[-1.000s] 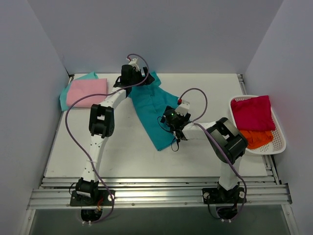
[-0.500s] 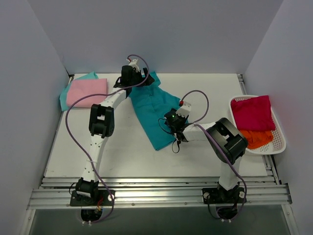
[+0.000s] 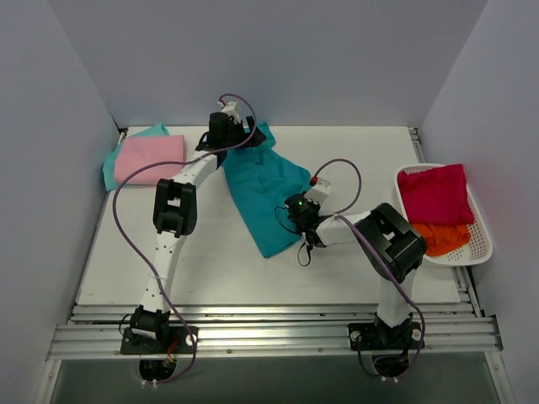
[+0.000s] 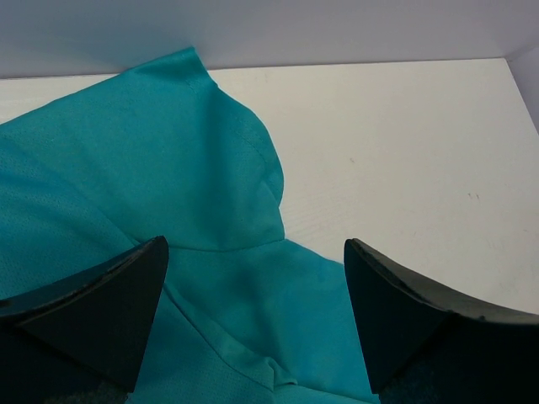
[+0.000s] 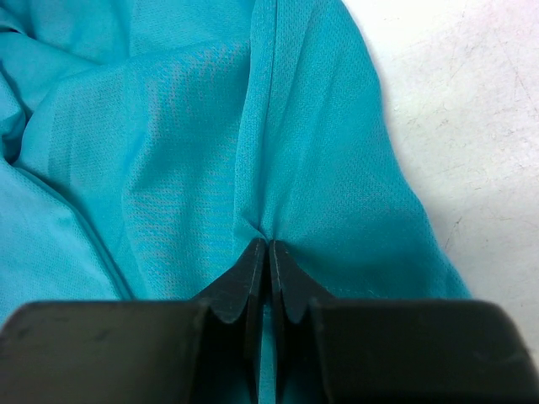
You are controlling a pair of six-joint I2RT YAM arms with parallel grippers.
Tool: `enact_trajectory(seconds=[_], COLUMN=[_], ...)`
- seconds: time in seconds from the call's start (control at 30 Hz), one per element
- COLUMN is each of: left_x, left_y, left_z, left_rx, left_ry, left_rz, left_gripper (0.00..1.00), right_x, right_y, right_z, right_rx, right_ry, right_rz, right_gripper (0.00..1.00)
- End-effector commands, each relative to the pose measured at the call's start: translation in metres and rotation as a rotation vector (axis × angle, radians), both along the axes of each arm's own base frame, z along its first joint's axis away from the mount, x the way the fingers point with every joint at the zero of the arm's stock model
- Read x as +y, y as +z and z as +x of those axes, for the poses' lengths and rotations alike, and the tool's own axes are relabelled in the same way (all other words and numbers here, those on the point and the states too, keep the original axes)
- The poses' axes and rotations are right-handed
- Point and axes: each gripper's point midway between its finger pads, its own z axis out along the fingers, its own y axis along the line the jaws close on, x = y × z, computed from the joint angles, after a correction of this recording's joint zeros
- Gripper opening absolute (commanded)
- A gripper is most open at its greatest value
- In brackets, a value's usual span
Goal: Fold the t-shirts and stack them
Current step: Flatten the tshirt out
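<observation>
**A:** What lies left of the large teal t-shirt (image 3: 261, 181)?

**B:** A pink t-shirt (image 3: 150, 158), folded into a flat rectangle. It rests on a light mint-teal t-shirt (image 3: 109, 171) whose edges peek out beneath, which I take for the start of the stack.

**A:** And the left gripper (image 4: 254, 244)?

**B:** It hovers over the teal shirt's far end, by a sleeve. The jaws are spread wide with nothing between them. My guess is that it is placed to take that end.

**A:** The shirt itself?

**B:** It is spread aslant and rumpled on the white table (image 3: 168, 269). The cloth is a thin knit with a fine mesh, soft creases and a stitched hem.

**A:** The right gripper (image 5: 268, 244)?

**B:** It sits at the teal shirt's near right edge, jaws pressed together on a pinch of the fabric, and puckers run out from the tips. Probably it grips there to draw that edge straight for a fold.

**A:** And right of the shirt?

**B:** Well apart stands a white slotted basket (image 3: 484, 244). It holds a crimson t-shirt (image 3: 434, 194) bunched over an orange t-shirt (image 3: 442, 237) — neither yet folded, it seems.
</observation>
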Motion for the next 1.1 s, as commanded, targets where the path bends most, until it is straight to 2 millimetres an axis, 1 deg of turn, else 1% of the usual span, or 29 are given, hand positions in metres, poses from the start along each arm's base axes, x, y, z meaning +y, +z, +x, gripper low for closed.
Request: enact_trajectory(seconds=[0.0,0.03,0.07,0.1,0.13,0.17,0.2,0.23,0.27,0.3,0.37,0.4,0.43,0.47,0.5,0.53,0.57,0.6,0.63,0.67,0.7,0.73,0.83,0.87,0.93,0.97,1.0,1.03,1.07], left_x=[-0.005,-0.011,-0.017,-0.024,-0.03,-0.041,-0.046,-0.049,-0.052,-0.061,-0.065,-0.075,-0.079,-0.079,-0.086,-0.087,-0.084,-0.071,-0.066,-0.057,-0.052,-0.042,-0.038,-0.038,-0.031,-0.035,-0.034,-0.037,-0.041], left_y=[0.062,0.052,0.077,0.079,0.06,0.061,0.081,0.073,0.078,0.07,0.059,0.061,0.043,0.039,0.034,0.039,0.027,0.023,0.026,0.018,0.016,0.021,0.014,0.019,0.023,0.03,0.03,0.039,0.04], left_z=[0.011,0.012,0.016,0.017,0.02,0.018,0.021,0.024,0.026,0.023,0.026,0.023,0.02,0.021,0.017,0.017,0.013,0.017,0.015,0.011,0.01,0.011,0.005,0.004,0.003,0.001,0.001,0.001,-0.001], left_rx=[-0.136,-0.122,-0.164,-0.168,-0.146,-0.151,-0.201,-0.199,-0.233,-0.225,-0.223,-0.234,-0.196,-0.192,-0.175,-0.177,-0.123,-0.097,-0.067,-0.019,-0.002,0.002,0.017,0.013,-0.008,-0.034,-0.06,-0.088,-0.091], left_ry=[0.0,-0.007,-0.016,-0.023,-0.017,-0.026,-0.025,-0.002,0.004,0.006,0.057,0.058,0.067,0.101,0.108,0.12,0.15,0.255,0.302,0.339,0.375,0.44,0.478,0.478,0.506,0.508,0.495,0.484,0.463], left_rz=[-0.066,-0.076,-0.101,-0.11,-0.11,-0.113,-0.131,-0.138,-0.153,-0.157,-0.137,-0.126,-0.097,-0.075,-0.064,-0.066,-0.028,-0.005,0.007,0.032,0.043,0.057,0.115,0.128,0.177,0.191,0.244,0.254,0.268], left_gripper=[0.94,0.94,0.94,0.94,0.94,0.94,0.94,0.94,0.94,0.94,0.94,0.94,0.94,0.94,0.94,0.94,0.94,0.94,0.94,0.95,0.96,0.98,0.99,0.99,0.99,0.99,0.99,0.99,0.99], right_x=[-0.014,-0.017,-0.018,-0.019,-0.019,-0.021,-0.02,-0.021,-0.021,-0.022,-0.023,-0.024,-0.025,-0.026,-0.026,-0.028,-0.028,-0.028,-0.028,-0.028,-0.028,-0.028,-0.03,-0.031,-0.032,-0.034,-0.035,-0.036,-0.039], right_y=[-0.03,-0.032,-0.03,-0.029,-0.028,-0.027,-0.025,-0.024,-0.021,-0.022,-0.018,-0.018,-0.017,-0.014,-0.013,-0.013,-0.009,-0.007,-0.005,0.001,0.003,0.007,0.019,0.026,0.031,0.036,0.037,0.038,0.042], right_z=[-0.028,-0.031,-0.032,-0.033,-0.034,-0.036,-0.038,-0.039,-0.04,-0.043,-0.045,-0.047,-0.048,-0.048,-0.049,-0.049,-0.049,-0.049,-0.05,-0.05,-0.051,-0.052,-0.056,-0.058,-0.062,-0.065,-0.067,-0.07,-0.073], right_rx=[0.115,0.121,0.118,0.118,0.116,0.115,0.112,0.111,0.106,0.11,0.103,0.105,0.102,0.096,0.095,0.094,0.088,0.087,0.085,0.075,0.072,0.066,0.049,0.036,0.03,0.024,0.023,0.029,0.019], right_ry=[0.013,0.012,0.01,0.009,0.009,0.01,0.015,0.015,0.016,0.019,0.021,0.022,0.02,0.021,0.023,0.021,0.022,0.024,0.024,0.027,0.029,0.03,0.036,0.038,0.043,0.047,0.049,0.051,0.049], right_rz=[-0.057,-0.06,-0.058,-0.057,-0.053,-0.053,-0.051,-0.05,-0.048,-0.049,-0.043,-0.043,-0.04,-0.037,-0.035,-0.037,-0.034,-0.032,-0.031,-0.021,-0.016,-0.01,0.007,0.021,0.03,0.04,0.044,0.043,0.051], right_gripper=[0.0,0.0,0.0,0.0,0.0,0.0,0.0,0.0,0.0,0.0,0.0,0.0,0.0,0.0,0.0,0.0,0.0,0.0,0.0,0.0,0.0,0.0,0.0,0.0,0.0,0.0,0.0,0.0,0.0])
